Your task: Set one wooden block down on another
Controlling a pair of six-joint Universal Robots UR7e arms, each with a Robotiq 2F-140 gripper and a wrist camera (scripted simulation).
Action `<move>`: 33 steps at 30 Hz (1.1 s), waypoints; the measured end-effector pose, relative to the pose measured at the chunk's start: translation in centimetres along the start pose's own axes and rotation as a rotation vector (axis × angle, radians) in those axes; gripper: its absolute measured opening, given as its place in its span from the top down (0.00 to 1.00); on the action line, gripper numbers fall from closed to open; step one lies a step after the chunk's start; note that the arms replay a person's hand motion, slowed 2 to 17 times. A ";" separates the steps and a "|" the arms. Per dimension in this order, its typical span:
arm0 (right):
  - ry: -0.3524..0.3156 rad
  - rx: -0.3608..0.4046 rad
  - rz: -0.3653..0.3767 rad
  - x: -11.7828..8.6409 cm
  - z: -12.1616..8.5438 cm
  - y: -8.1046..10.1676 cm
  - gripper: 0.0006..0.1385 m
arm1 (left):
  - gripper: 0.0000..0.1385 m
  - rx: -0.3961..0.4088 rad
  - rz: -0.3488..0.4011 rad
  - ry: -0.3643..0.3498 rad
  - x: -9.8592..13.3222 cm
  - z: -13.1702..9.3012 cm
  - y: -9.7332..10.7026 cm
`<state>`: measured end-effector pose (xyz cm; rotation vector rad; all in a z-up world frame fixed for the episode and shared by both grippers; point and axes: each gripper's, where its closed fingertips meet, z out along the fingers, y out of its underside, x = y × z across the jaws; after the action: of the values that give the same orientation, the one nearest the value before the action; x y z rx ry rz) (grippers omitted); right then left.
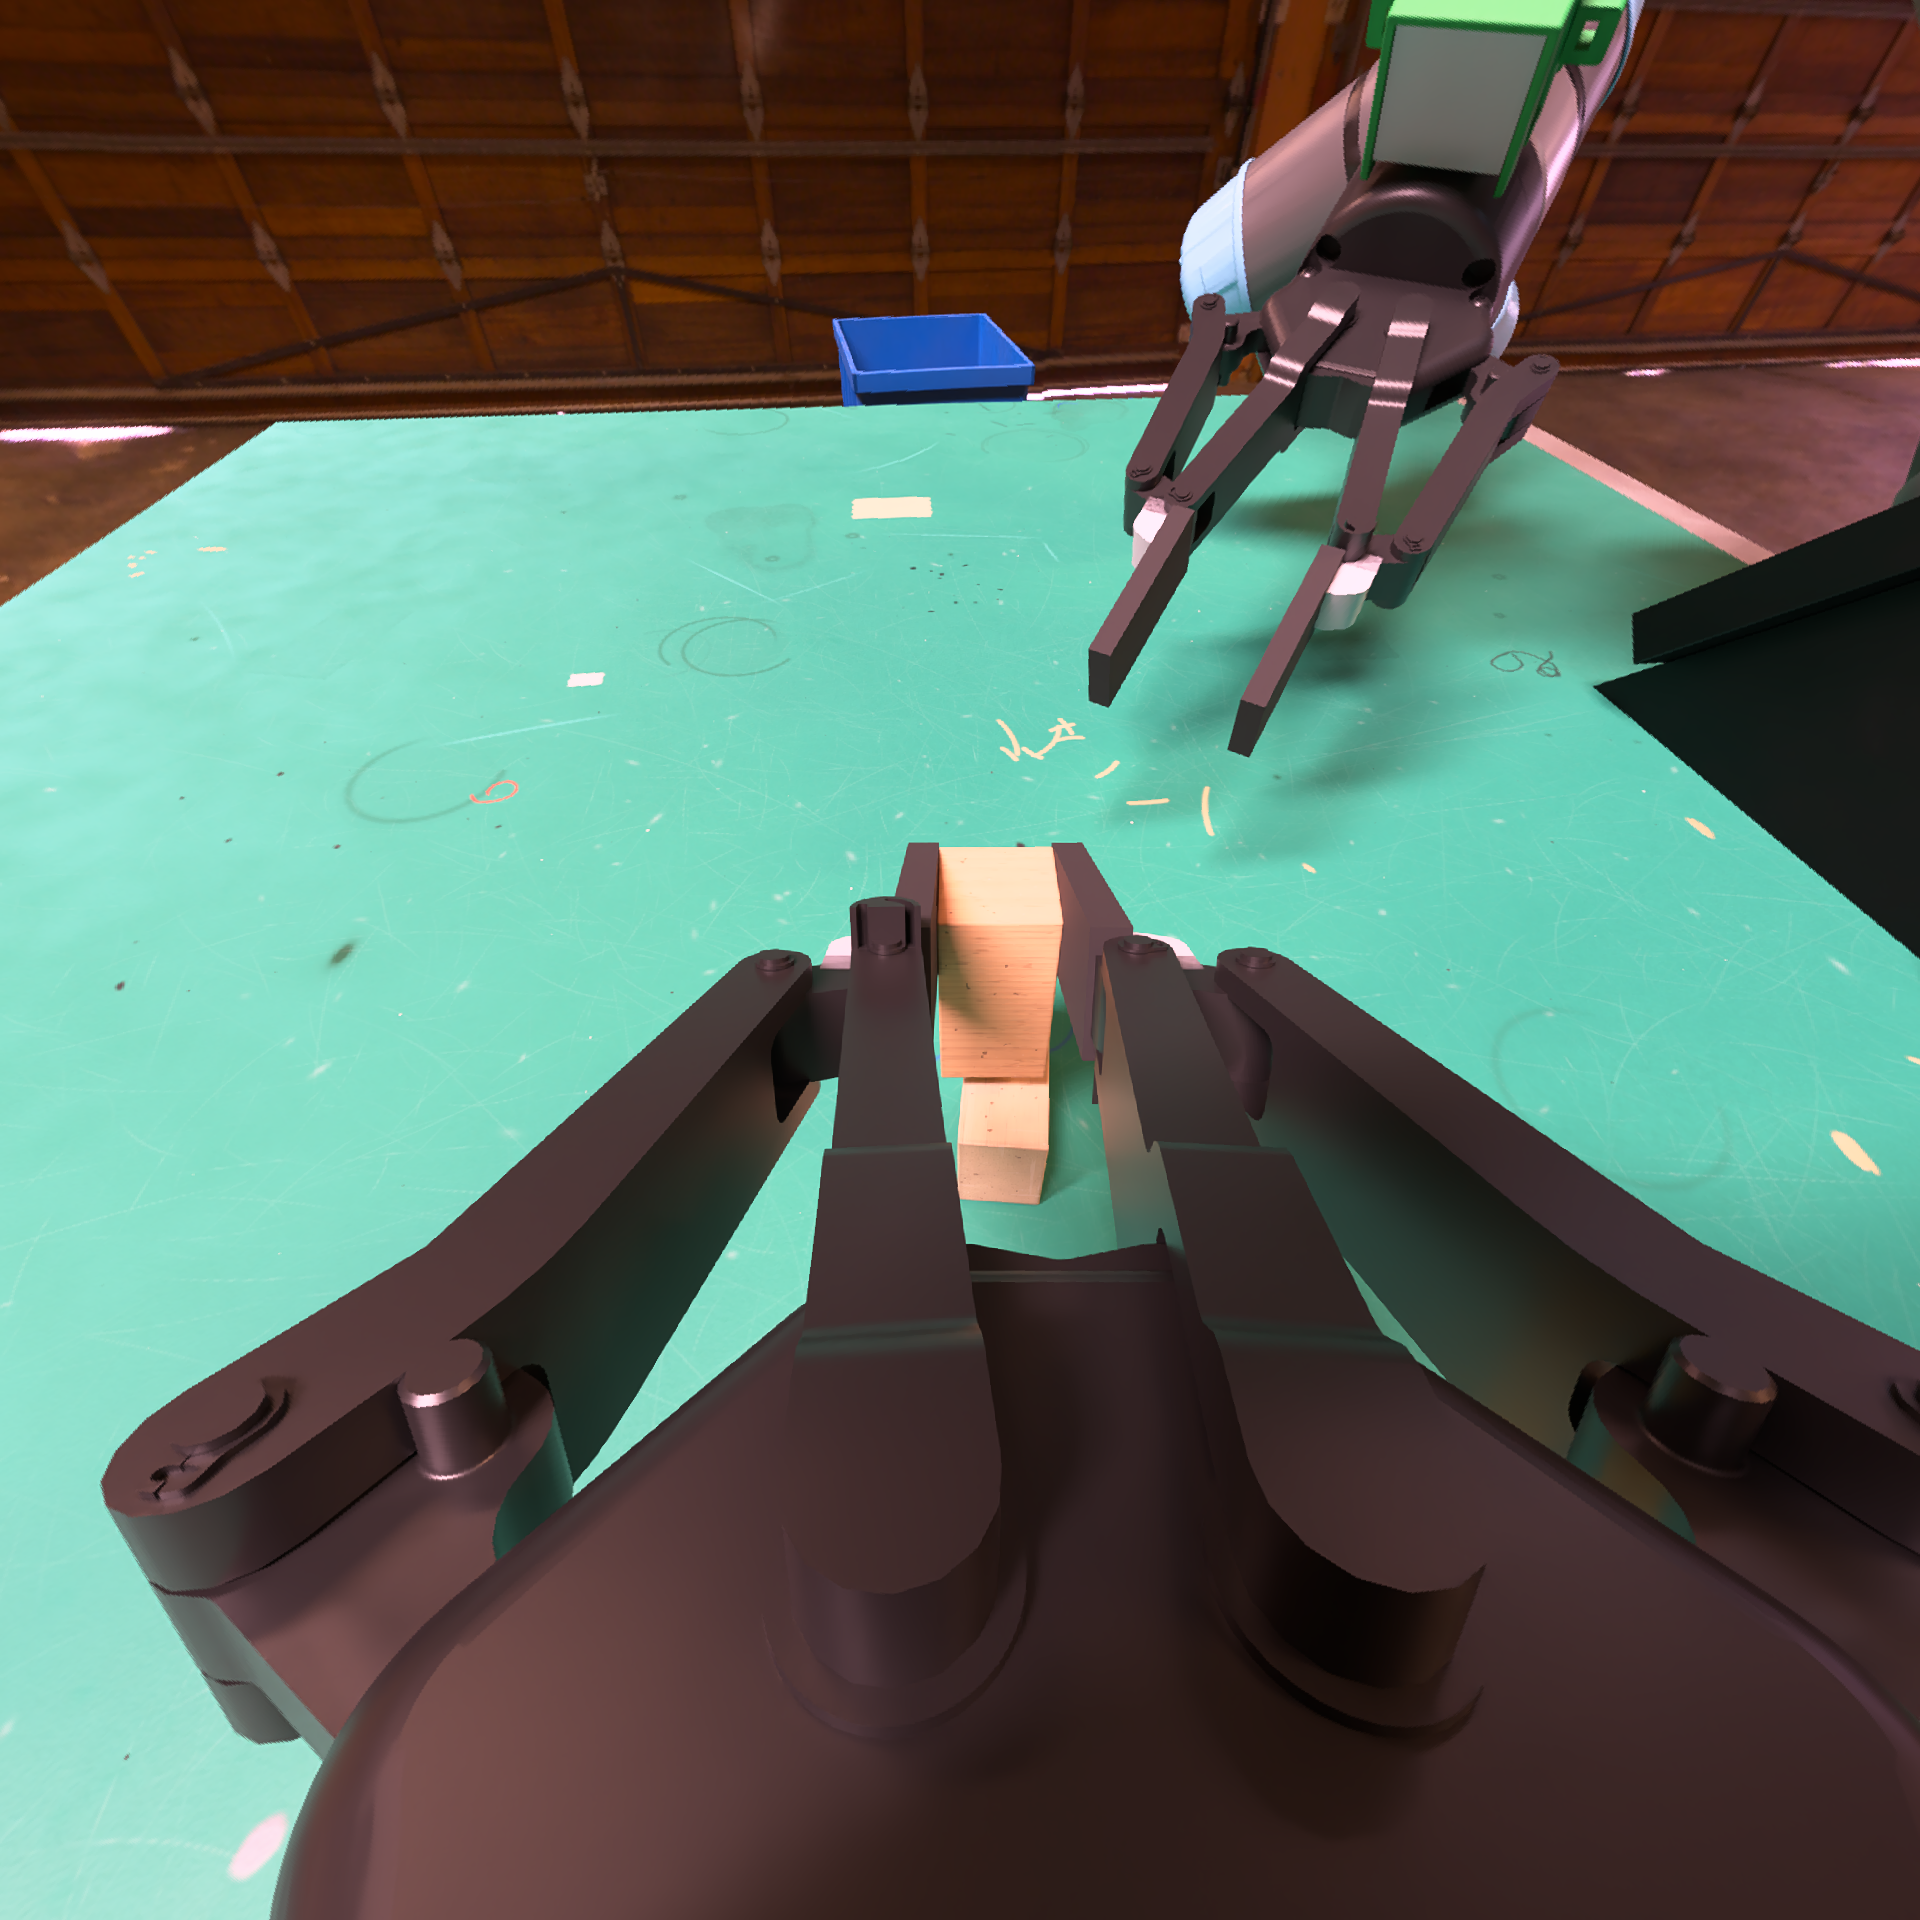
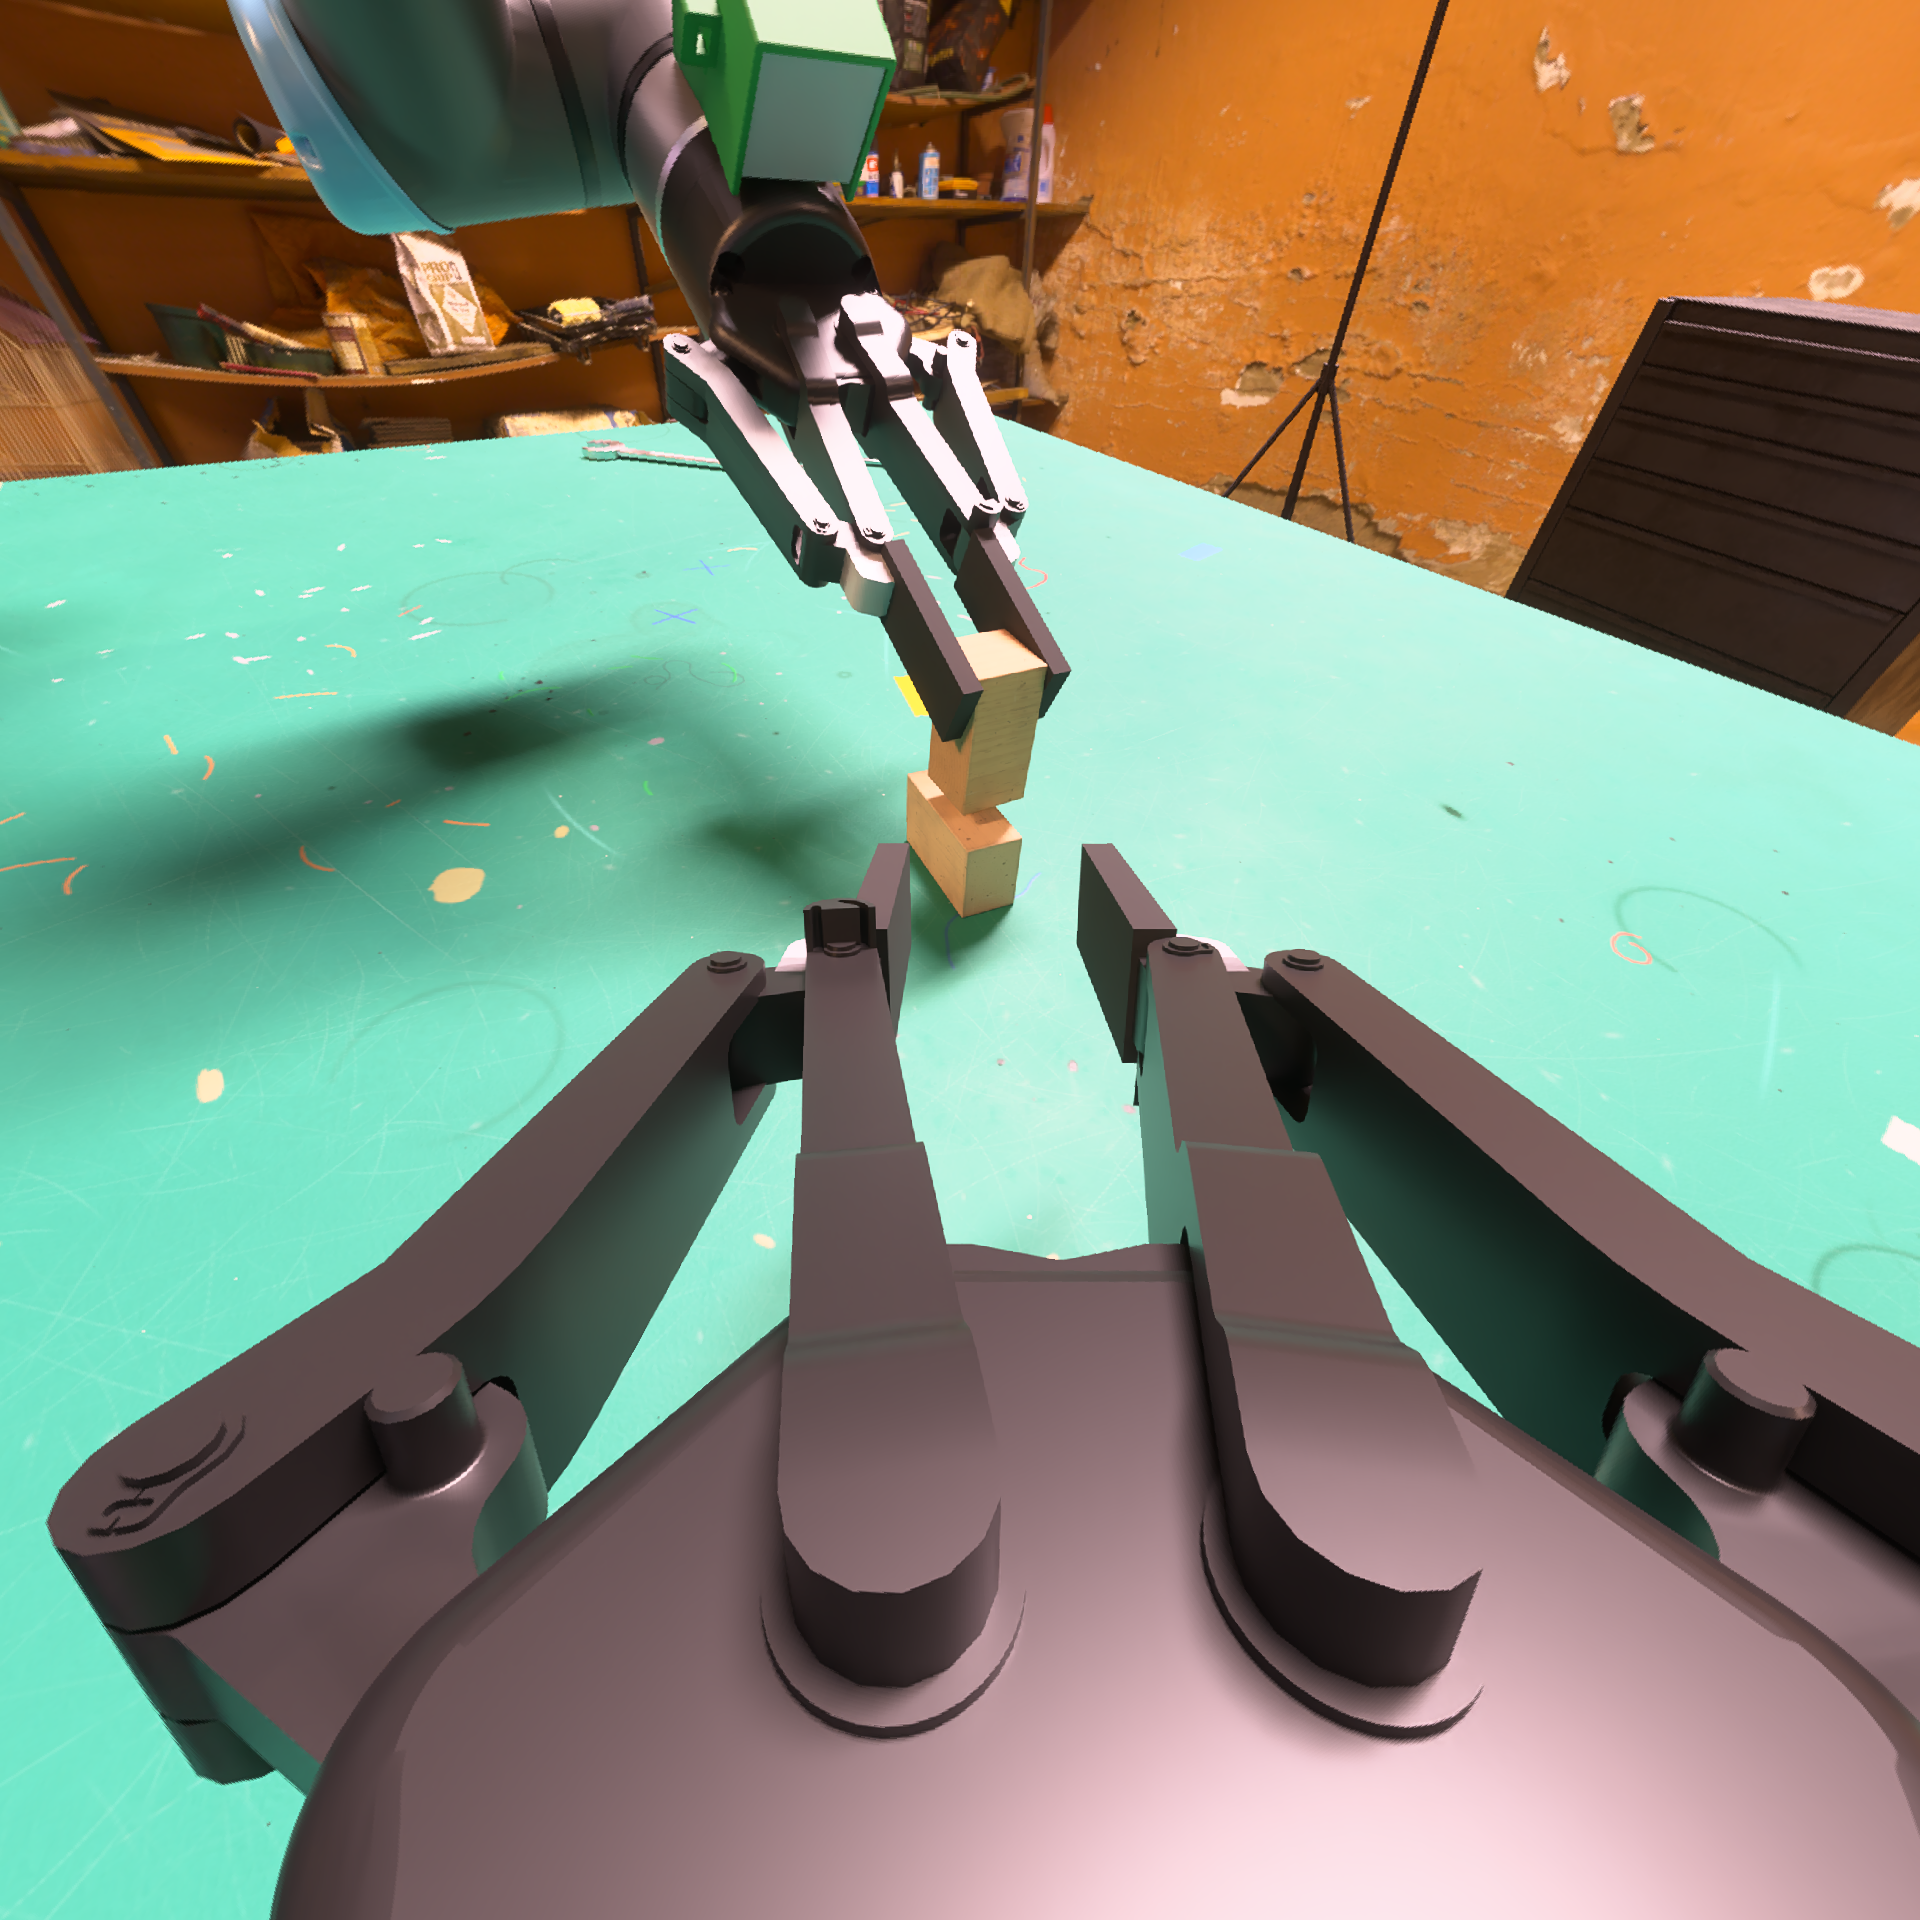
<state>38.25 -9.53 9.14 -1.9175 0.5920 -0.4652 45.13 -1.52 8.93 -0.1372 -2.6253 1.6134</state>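
Observation:
My left gripper [image 1: 995,873] is shut on a tall pale wooden block [image 1: 997,966], which also shows in the right wrist view [image 2: 992,727]. The held block is upright and its bottom meets the top of a smaller wooden block [image 1: 1003,1143] that stands on the green table [image 1: 416,935]. In the right wrist view the lower block [image 2: 971,847] sits turned a little under the upper one. My right gripper [image 2: 992,883] is open and empty, just in front of the lower block. In the left wrist view it [image 1: 1174,696] hovers to the far right above the table.
A blue bin [image 1: 930,356] stands beyond the far table edge. A dark cabinet [image 2: 1745,488] stands beyond the table, and dark panels [image 1: 1787,675] reach over its right edge. A wrench [image 2: 644,453] lies at the far edge. Shelves line the back wall.

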 end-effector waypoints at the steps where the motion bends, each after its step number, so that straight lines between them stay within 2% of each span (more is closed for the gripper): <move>1: -0.001 0.000 0.000 0.0 0.0 0.0 0.69 | 0.79 -0.001 0.000 0.000 0.0 0.0 0.1; 33: -0.008 0.012 0.012 0.0 0.0 -0.1 0.69 | 0.79 0.037 -0.001 0.005 0.3 -0.4 0.5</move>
<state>38.27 -9.46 9.26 -1.9028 0.5936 -0.4524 44.86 -0.95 8.65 -0.1379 -2.5892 1.6583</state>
